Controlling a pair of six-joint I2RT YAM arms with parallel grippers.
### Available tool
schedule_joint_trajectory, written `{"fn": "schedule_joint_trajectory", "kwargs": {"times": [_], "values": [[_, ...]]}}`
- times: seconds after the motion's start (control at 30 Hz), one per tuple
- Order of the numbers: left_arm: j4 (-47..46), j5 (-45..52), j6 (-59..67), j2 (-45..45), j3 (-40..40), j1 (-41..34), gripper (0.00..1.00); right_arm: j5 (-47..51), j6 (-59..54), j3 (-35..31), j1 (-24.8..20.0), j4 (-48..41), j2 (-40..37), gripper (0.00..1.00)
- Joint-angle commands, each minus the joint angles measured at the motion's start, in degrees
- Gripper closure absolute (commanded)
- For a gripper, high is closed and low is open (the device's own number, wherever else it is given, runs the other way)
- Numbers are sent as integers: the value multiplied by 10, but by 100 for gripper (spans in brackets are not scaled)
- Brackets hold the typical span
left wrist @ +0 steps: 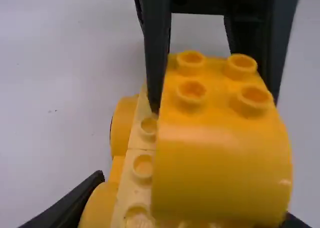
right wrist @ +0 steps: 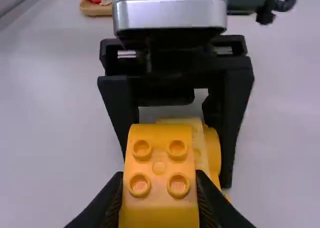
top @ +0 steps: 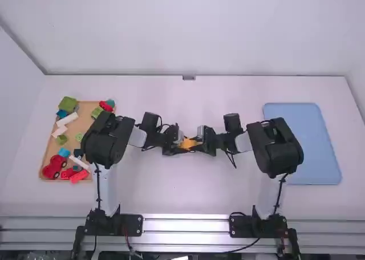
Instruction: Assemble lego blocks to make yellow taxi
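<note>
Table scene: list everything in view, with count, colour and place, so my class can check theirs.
Upper block: one, yellow, mid-table, in the right tool
Wheeled base: one, yellow, below it
Loose blocks: several, some hidden; red, green, blue, white; on the wooden tray
Wooden tray: one, tan, table's left
Blue tray: one, table's right
Table: one, white
Arms: two, black and white
Left tool; right tool: two, black, mid-table
</note>
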Motion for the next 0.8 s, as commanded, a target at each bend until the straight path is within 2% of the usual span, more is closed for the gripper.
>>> {"fn": "schedule_joint_trajectory", "kwargs": {"times": [0.0,0.17,0.4,0.53,0.63,0.77], "values": [[-19,-78,-19,21,-17,-4,91,4,-1,-8,-4,-4,17,100],[-21,-78,-19,21,-15,-4,91,2,5,9,3,-2,16,100],[-17,-78,-19,21,-17,-4,91,-7,15,59,-1,-50,16,100],[-20,-79,-19,21,-17,-4,91,7,-9,106,-8,-141,15,100],[-18,-80,-19,21,-16,-4,92,18,-92,111,3,-227,16,100],[-21,-79,-19,21,-12,-4,91,32,-106,101,15,-258,16,100]]}}
